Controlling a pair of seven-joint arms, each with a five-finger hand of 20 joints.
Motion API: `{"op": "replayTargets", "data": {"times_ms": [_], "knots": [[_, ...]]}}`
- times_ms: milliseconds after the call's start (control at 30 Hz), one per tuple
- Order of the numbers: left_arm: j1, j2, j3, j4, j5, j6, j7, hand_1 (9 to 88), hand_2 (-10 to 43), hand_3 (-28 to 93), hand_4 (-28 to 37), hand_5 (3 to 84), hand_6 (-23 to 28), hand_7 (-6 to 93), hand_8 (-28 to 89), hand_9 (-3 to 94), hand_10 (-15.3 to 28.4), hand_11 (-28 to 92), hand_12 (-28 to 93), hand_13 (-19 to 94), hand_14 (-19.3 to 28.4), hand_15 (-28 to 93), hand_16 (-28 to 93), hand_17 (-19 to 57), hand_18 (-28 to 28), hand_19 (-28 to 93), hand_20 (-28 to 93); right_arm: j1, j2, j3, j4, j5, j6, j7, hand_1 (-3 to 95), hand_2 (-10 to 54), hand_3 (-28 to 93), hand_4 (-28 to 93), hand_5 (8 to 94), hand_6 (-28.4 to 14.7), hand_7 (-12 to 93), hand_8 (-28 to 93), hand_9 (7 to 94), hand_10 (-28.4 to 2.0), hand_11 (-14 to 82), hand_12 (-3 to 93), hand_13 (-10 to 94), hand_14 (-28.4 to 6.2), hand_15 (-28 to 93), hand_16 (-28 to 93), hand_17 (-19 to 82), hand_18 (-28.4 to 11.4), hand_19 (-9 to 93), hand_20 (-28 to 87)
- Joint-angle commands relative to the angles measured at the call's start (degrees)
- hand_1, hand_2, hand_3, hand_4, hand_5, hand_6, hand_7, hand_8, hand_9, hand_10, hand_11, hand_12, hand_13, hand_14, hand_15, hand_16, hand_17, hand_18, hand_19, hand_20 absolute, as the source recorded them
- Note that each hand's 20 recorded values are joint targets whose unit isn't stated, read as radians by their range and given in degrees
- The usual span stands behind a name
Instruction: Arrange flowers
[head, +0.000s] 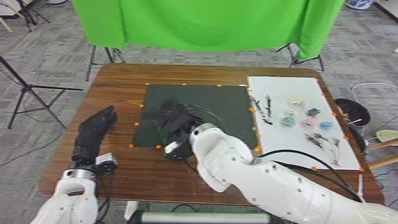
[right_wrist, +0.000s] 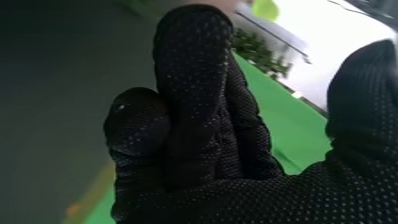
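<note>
White sheet (head: 277, 87) bears flower heads (head: 307, 121) and separate stems (head: 318, 142), unassembled; most arranging seems left; the right hand (head: 175, 120), over the dark mat (head: 222, 97), has relaxed fingers, grasping nothing visible; the left hand (head: 96, 124), beside the mat, is released.

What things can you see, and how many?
Table: one, brown, centre
Mat: one, dark, table's middle
Sheet: one, white, table's right
Flower heads: five, cream, pink, bluish, on sheet
Stems: several, grey-green, on sheet
Cloth: one, green, beyond table
Stands: several, black, around table
Container: one, black, right of table
Cables: several, black, by right arm
Robot arms: two, white, from bottom edge
Left robot hand: one, black, table's left
Right robot hand: one, black, over mat
</note>
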Motion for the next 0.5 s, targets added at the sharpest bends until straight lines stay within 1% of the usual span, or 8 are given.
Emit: {"op": "replayTargets", "data": {"times_ms": [33,67,133,167,300,367,433,500], "knots": [[3.26,-0.02,-1.97,-1.51,-0.34,0.38,-0.42,24.2,-9.2,72,-25.0,44.5,3.1,11.5,-7,40.6,12.4,15,11,33,13.4,9,-1,7.9,8.6,2,17,-4.76,16.12,18.00,-12.25,-2.88,-5.18,-2.58,23.2,-6.1,69,-6,56.3,-6.9,33,-8,72.2,-18.0,12.3,15.2,94,-6.4,39,28,67,-9.7,87,26],[2.93,0.10,-1.85,-1.33,-0.33,0.23,-0.29,24.1,-9.3,72,-24.9,44.5,3.1,11.5,-7,40.6,12.4,15,11,33,13.4,9,-1,7.9,8.6,2,17,-6.98,18.39,21.00,-14.08,-4.35,-5.26,-2.37,24.0,-7.0,68,-6,56.3,-6.9,32,-8,72.4,-17.9,12.5,15.4,94,-6.4,39,28,67,-9.7,87,26],[3.42,0.09,-2.42,-1.70,-0.25,0.27,-0.43,24.2,-9.4,72,-25.0,44.4,3.0,11.5,-7,40.7,12.4,15,11,33,13.4,9,-1,7.9,8.6,2,17,-12.04,21.68,27.41,-16.60,-7.38,-5.30,-2.60,25.4,-8.7,68,-6,56.4,-6.7,32,-7,73.3,-17.5,13.5,16.4,94,-6.3,38,29,67,-9.7,88,26],[3.23,0.17,-2.36,-1.58,-0.25,0.13,-0.45,24.3,-9.4,72,-25.0,44.5,3.0,11.5,-7,40.7,12.4,15,11,33,13.4,9,-1,7.9,8.6,2,17,-15.14,23.46,30.92,-17.98,-9.71,-5.16,-2.41,25.7,-9.0,68,-6,56.4,-6.7,32,-7,73.6,-17.3,13.9,16.6,94,-6.2,38,29,67,-9.6,88,27],[3.61,0.20,-2.82,-1.93,-0.13,0.04,-0.58,24.5,-9.5,72,-25.1,44.5,3.0,11.5,-7,40.7,12.3,15,11,33,13.4,9,-1,8.0,8.6,2,17,-29.35,28.79,45.44,-22.49,-18.47,-4.68,-1.53,28.9,-9.5,68,-7,56.9,-6.0,31,-7,77.6,-16.4,19.1,19.2,93,-5.3,41,30,66,-9.6,89,28],[3.74,0.21,-3.04,-2.13,-0.05,0.04,-0.46,24.6,-9.5,72,-25.1,44.5,3.0,11.5,-7,40.7,12.3,15,11,33,13.4,9,-1,8.0,8.6,2,17,-36.81,30.28,52.46,-24.14,-22.56,-5.33,-0.57,29.4,-9.5,67,-8,57.8,-5.7,31,-7,78.8,-15.7,21.4,20.1,93,-5.1,41,30,66,-9.6,89,28],[3.44,0.09,-2.99,-2.00,0.17,-0.23,-0.61,24.6,-9.5,72,-25.1,44.5,3.0,11.5,-7,40.7,12.3,15,11,33,13.4,9,-1,8.0,8.6,2,17,-44.50,31.18,58.84,-25.40,-26.32,-4.62,0.81,29.5,-9.5,67,-8,58.2,-5.7,31,-7,79.3,-15.6,22.4,20.7,93,-4.9,42,31,66,-9.5,90,28],[3.63,0.13,-3.07,-2.19,0.26,-0.42,-0.86,24.6,-9.5,72,-25.1,44.5,3.0,11.6,-7,40.7,12.4,15,11,33,13.4,9,-1,8.0,8.6,2,17,-50.88,31.28,64.13,-25.59,-29.31,-4.93,2.27,30.0,-9.5,67,-9,58.6,-5.5,31,-7,79.9,-15.3,23.5,21.3,93,-4.7,42,31,66,-9.4,90,29]]}}
